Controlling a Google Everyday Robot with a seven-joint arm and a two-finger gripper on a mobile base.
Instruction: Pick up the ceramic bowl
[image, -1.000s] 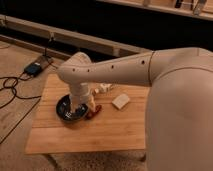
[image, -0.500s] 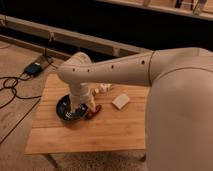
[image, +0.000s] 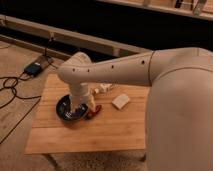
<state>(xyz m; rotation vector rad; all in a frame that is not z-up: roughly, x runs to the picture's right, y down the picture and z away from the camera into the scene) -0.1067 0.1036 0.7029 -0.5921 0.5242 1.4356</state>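
Tool (image: 79, 106) hangs above the dark bowl (image: 64, 108) on the bench (image: 112, 134), left of frame centre; cannot tell its grip.

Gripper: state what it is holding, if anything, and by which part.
Cannot be told. The gripper hangs above the right part of the ceramic bowl, which sits on the table, but the arm hides its grip.

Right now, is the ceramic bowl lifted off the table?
No, the ceramic bowl sits on the table, with the gripper above it.
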